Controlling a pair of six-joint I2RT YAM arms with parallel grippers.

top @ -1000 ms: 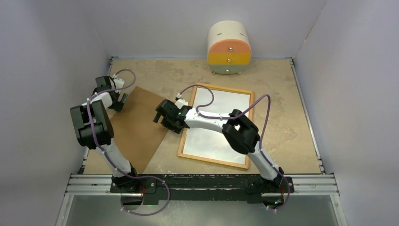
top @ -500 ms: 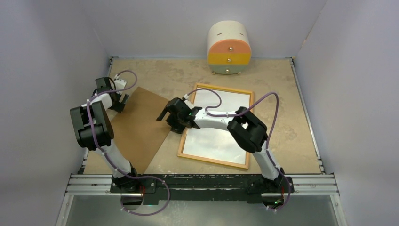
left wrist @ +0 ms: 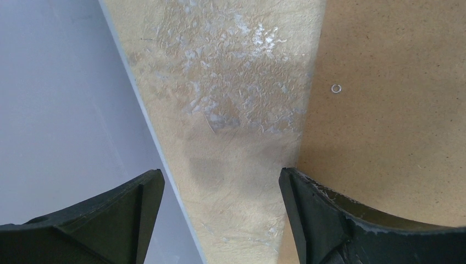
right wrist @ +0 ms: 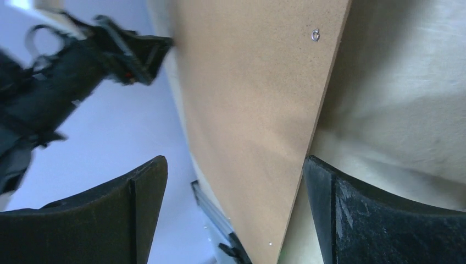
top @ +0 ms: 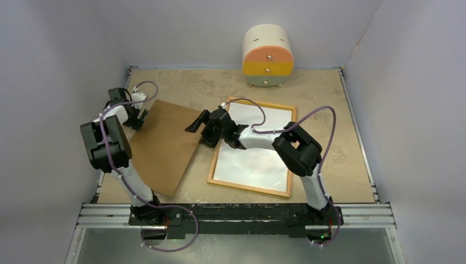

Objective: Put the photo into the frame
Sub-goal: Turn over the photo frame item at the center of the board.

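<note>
The frame (top: 292,148) lies flat at mid-table, its light wood side up. The photo (top: 250,159) fills its opening with the white back up; the printed side is hidden. My right gripper (top: 198,126) is open astride the brown backing board's right edge, tipping it up. In the right wrist view the board's raised edge is between the right gripper's fingers, against the right one. My left gripper (top: 139,118) is open at the board's far-left edge. In the left wrist view the left gripper (left wrist: 222,190) straddles bare table, its right finger (left wrist: 329,220) over the board's edge (left wrist: 395,110).
A round drawer cabinet (top: 267,55) with orange and yellow fronts stands at the back wall. Grey walls (top: 66,82) close in on the left, right and back. A metal rail (top: 236,212) runs along the near edge by the arm bases.
My right gripper has moved up with the board's right edge, towards the frame's far-left corner. The left gripper's jaws have narrowed a little and shifted slightly toward the wall.
</note>
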